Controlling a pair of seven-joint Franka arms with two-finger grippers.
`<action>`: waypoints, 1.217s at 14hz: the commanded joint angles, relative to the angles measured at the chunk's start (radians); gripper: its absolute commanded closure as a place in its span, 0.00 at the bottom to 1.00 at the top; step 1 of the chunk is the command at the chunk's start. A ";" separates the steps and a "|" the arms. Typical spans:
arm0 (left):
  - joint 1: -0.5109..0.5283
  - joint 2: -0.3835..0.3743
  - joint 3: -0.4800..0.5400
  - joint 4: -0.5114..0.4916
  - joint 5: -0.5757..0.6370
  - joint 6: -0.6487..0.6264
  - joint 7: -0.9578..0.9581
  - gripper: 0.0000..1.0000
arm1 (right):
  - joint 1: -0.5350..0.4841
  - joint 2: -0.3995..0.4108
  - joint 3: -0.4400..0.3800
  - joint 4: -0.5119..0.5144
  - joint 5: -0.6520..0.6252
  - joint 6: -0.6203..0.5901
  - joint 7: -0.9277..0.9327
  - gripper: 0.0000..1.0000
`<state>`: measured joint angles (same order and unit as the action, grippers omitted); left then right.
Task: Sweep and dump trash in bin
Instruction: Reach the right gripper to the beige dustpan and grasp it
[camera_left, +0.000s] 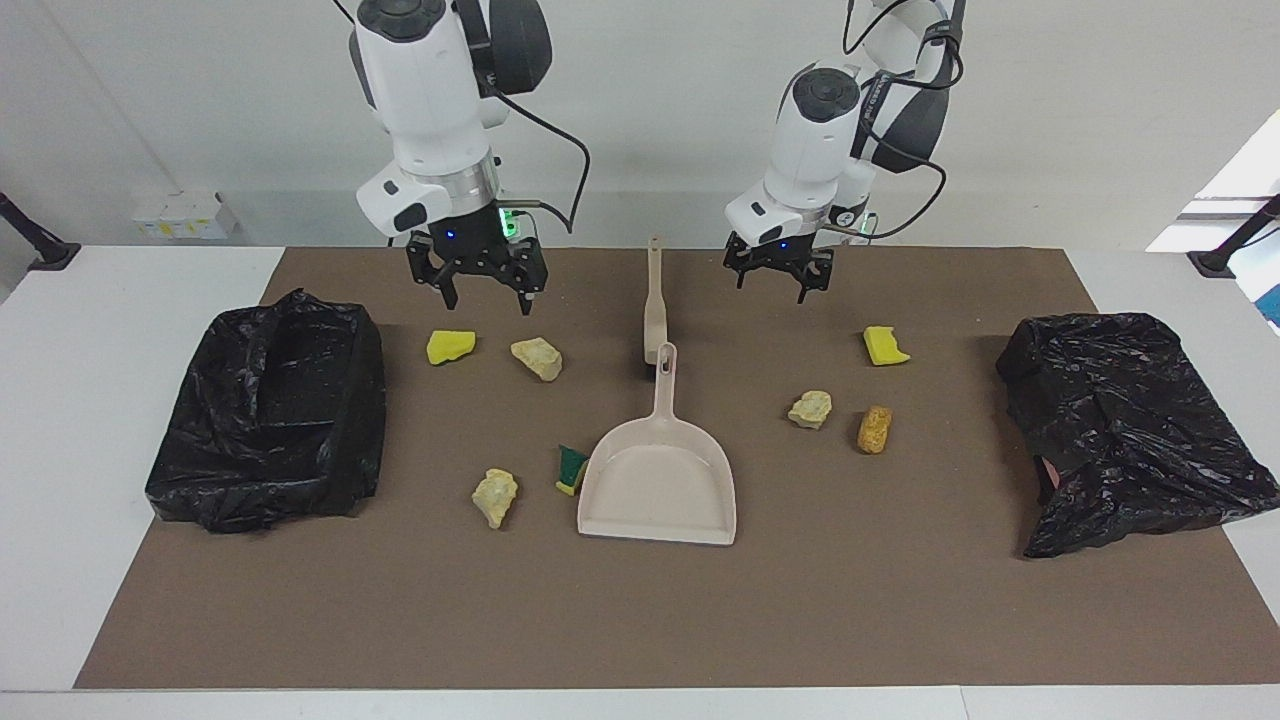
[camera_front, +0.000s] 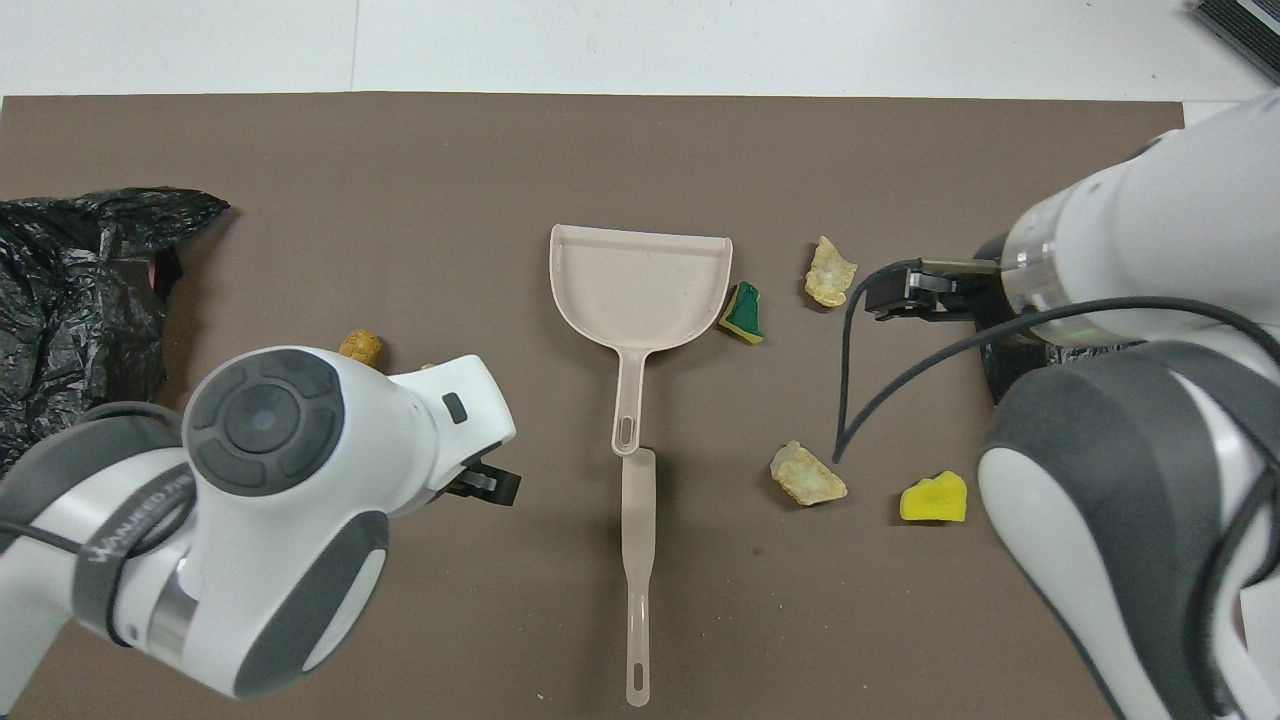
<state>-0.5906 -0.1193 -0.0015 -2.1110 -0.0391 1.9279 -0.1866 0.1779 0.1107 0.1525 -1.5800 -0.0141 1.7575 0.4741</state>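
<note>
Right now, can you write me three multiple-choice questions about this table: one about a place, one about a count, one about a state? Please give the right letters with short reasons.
1. Where does the green-and-yellow sponge piece lie?
A. inside a black bag
B. beside the dustpan's pan
C. on the brush handle

2. How many black bags are on the table?
A. one
B. two
C. three

3. What is the state of the two hands?
A. both open and holding nothing
B. both shut on scraps
C. one holds the dustpan

Answers:
1 B: the green-and-yellow sponge piece sits right against the side of the dustpan.
2 B: one black bag lies at the right arm's end and another black bag at the left arm's end.
3 A: the right hand and the left hand hang above the mat with fingers apart and nothing between them.
</note>
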 joint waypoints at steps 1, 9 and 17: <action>-0.061 -0.003 0.018 -0.053 -0.051 0.057 -0.017 0.00 | 0.072 0.088 -0.002 0.021 -0.036 0.037 0.095 0.00; -0.314 -0.010 0.020 -0.167 -0.082 0.216 -0.259 0.00 | 0.227 0.320 0.001 0.092 -0.038 0.199 0.206 0.00; -0.400 0.046 0.020 -0.274 -0.082 0.431 -0.340 0.00 | 0.290 0.363 -0.001 -0.038 -0.033 0.358 0.213 0.09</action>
<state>-0.9643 -0.0657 -0.0005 -2.3443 -0.1108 2.3012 -0.5120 0.4779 0.4969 0.1480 -1.5679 -0.0337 2.0835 0.6667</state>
